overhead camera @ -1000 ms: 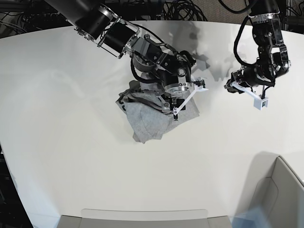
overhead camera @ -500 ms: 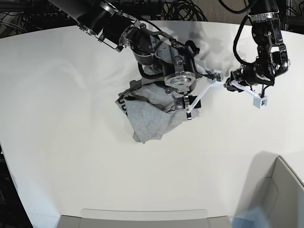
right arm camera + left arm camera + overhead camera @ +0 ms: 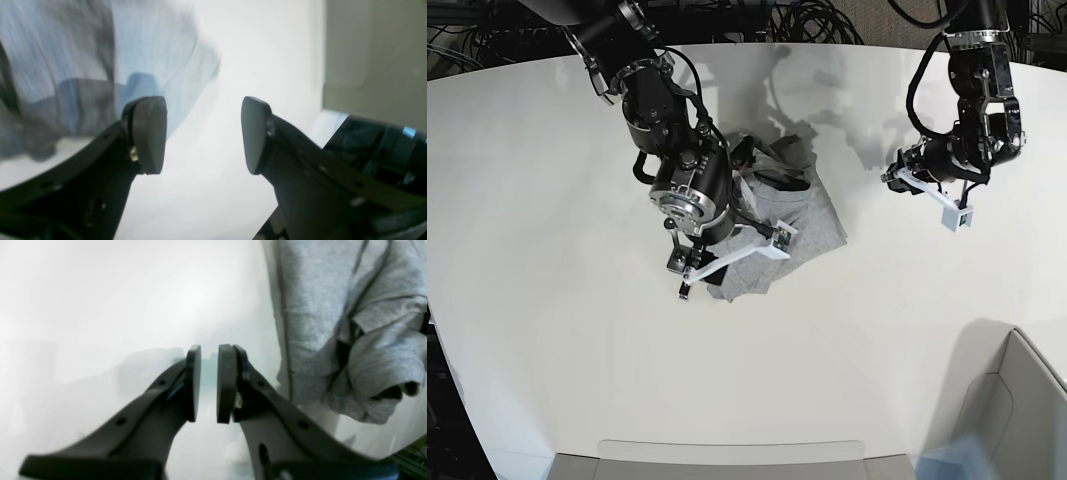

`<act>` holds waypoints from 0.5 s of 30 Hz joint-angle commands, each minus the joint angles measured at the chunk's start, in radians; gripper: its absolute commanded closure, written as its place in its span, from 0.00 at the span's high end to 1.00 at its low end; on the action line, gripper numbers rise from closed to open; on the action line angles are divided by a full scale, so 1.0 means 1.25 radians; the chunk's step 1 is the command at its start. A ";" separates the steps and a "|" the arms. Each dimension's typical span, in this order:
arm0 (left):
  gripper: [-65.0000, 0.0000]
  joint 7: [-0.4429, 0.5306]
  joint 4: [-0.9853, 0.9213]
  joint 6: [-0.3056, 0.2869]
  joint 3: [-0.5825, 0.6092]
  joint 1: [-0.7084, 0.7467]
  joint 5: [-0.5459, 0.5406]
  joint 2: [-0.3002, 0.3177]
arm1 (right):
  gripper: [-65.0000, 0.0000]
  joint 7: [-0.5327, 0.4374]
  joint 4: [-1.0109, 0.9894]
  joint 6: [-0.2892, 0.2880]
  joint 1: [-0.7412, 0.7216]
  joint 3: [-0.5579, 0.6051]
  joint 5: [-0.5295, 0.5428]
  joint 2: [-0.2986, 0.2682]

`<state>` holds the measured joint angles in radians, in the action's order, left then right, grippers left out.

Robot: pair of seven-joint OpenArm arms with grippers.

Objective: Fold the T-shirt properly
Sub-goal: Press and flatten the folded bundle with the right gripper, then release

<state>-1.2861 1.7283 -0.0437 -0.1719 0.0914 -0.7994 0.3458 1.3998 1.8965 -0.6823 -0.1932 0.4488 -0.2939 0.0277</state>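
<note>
My right pincer (image 3: pixel 732 260) hangs wide open and empty at the seven o'clock edge of the crumpled T-shirt (image 3: pixel 802 215), mid-worktop (image 3: pixel 547 330). At three o'clock my left pincer (image 3: pixel 924 196), nearly closed, grips nothing. Closing now would catch only air.

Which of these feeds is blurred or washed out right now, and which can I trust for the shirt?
Right wrist: T-shirt smeared by motion blur. Left wrist: table blown out white, shirt weave fairly sharp, left gripper soft. Base: sharpest, evenly lit, arm shadows on the table.
</note>
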 commanded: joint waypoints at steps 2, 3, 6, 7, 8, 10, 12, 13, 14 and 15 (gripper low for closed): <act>0.16 -0.002 0.012 0.006 -0.002 -0.025 -0.014 0.009 | 0.54 -0.003 0.020 -0.013 0.008 -0.033 -0.001 0.008; 0.16 -0.002 0.011 0.006 -0.002 -0.027 -0.014 0.009 | 0.54 -0.003 0.018 -0.013 0.020 -0.052 -0.001 0.008; 0.16 -0.002 0.011 0.007 -0.002 -0.031 -0.014 0.009 | 0.54 -0.003 0.014 -0.013 0.051 -0.069 -0.001 0.002; 0.16 -0.002 0.011 0.007 -0.002 -0.031 -0.014 0.009 | 0.54 -0.003 0.014 -0.013 0.063 -0.066 -0.001 0.002; 0.16 -0.002 0.011 0.007 -0.002 -0.031 -0.014 0.009 | 0.54 -0.003 0.012 -0.013 0.073 -0.068 -0.001 0.003; 0.16 -0.002 0.011 0.007 -0.002 -0.031 -0.014 0.009 | 0.54 -0.006 -0.022 -0.013 0.077 -0.071 -0.001 0.005; 0.16 -0.002 0.011 0.007 -0.002 -0.031 -0.014 0.008 | 0.54 -0.011 -0.074 -0.013 0.072 -0.071 -0.001 0.005; 0.16 -0.002 0.011 0.007 -0.002 -0.031 -0.014 0.008 | 0.54 -0.012 -0.096 -0.013 0.067 -0.071 -0.001 0.007; 0.16 -0.002 0.011 0.007 -0.002 -0.031 -0.014 0.008 | 0.54 -0.013 -0.109 -0.013 0.064 -0.071 -0.001 0.007; 0.16 -0.002 0.011 0.007 -0.002 -0.031 -0.014 0.008 | 0.54 -0.016 -0.115 -0.013 0.064 -0.071 -0.001 0.008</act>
<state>-1.2858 1.7275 -0.0414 -0.1699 0.0654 -0.8024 0.3454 1.3876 1.7325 -0.6827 -0.0917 0.3614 -0.2886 0.0250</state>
